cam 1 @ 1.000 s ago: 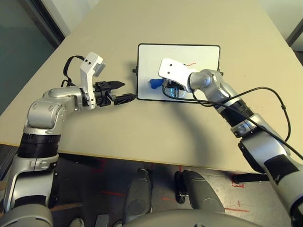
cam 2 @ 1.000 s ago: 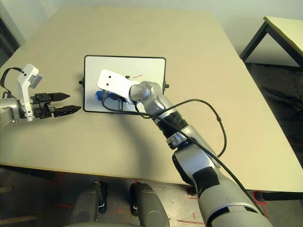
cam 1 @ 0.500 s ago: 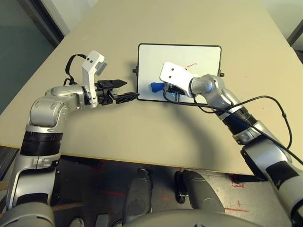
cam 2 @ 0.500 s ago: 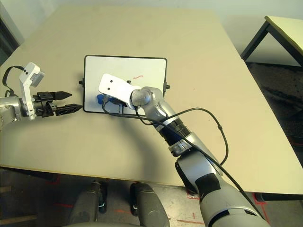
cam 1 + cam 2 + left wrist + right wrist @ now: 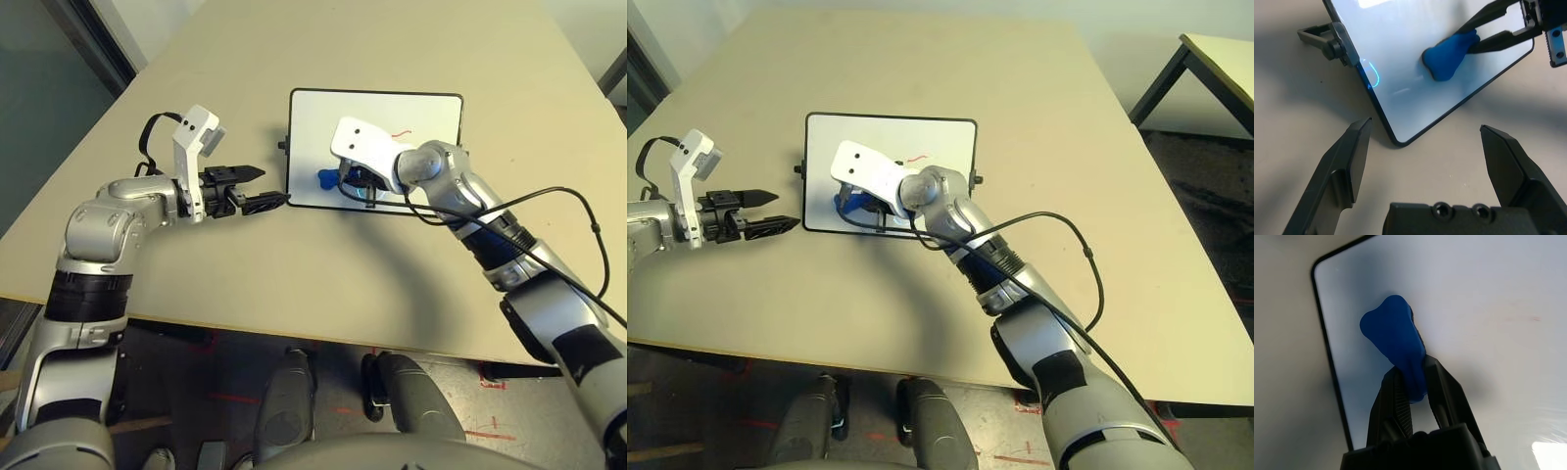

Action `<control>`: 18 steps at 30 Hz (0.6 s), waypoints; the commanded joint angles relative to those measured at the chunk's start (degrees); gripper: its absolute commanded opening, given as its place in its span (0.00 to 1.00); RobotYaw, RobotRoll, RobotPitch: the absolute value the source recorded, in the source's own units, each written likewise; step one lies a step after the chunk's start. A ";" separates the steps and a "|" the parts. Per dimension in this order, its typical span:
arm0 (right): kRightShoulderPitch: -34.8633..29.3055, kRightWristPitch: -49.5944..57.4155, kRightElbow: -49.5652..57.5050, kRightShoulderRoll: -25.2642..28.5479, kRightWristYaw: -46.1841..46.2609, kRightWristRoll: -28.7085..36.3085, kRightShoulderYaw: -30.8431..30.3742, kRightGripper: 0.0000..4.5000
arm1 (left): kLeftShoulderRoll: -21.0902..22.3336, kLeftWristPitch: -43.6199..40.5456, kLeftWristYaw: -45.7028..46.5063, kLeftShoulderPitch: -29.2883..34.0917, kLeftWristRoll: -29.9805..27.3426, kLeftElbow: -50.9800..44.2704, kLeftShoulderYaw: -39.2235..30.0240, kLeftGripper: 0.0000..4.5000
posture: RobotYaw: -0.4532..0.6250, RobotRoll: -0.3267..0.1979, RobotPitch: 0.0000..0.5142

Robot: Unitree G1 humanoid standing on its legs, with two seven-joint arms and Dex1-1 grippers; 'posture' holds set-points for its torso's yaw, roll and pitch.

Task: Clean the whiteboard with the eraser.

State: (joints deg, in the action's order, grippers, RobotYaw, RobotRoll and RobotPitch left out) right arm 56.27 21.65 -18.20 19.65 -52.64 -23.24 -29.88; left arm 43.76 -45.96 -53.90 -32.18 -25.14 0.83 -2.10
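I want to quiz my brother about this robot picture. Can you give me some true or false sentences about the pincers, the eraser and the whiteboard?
1. The right pincer is shut on the blue eraser. True.
2. The eraser is on the bare table. False: it is over the whiteboard.
3. The left pincer is open and holds nothing. True.
4. The left pincer sits in the middle of the whiteboard. False: it is off the board, by its near left corner.
5. A red mark remains on the board. True.
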 commanded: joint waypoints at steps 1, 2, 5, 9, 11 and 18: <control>-2.12 4.11 0.02 2.55 -1.05 -2.36 -0.91 0.13 | -0.28 0.06 -0.37 0.01 0.14 0.78 0.83 1.00 | 0.39 0.62 0.33; -2.80 4.42 0.87 2.83 -1.47 -2.38 -1.31 0.13 | -0.29 0.06 -0.38 0.00 0.13 0.81 0.83 1.00 | 0.39 0.62 0.33; -4.93 5.11 3.00 3.34 -2.62 -2.38 -2.52 0.13 | -0.40 0.05 -0.32 0.04 0.09 0.77 0.90 1.00 | 0.39 0.62 0.33; -6.92 5.46 5.25 3.05 -4.14 -2.23 -3.88 0.13 | -0.53 0.01 -0.30 0.06 0.07 0.79 0.95 1.00 | 0.39 0.62 0.33; -7.28 5.50 5.72 2.67 -4.34 -2.21 -4.15 0.13 | -0.55 -0.04 -0.29 0.08 0.06 0.73 0.94 1.00 | 0.39 0.62 0.33; -4.84 4.41 1.22 -0.48 -1.24 -2.05 -3.44 0.13 | -0.65 -0.26 -0.12 0.38 -0.07 0.22 0.89 1.00 | 0.40 0.62 0.33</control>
State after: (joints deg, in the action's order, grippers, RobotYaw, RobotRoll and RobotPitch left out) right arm 52.05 24.99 -12.20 19.11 -55.69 -23.58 -32.18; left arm 43.26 -45.95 -53.86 -32.26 -25.16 1.23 -1.80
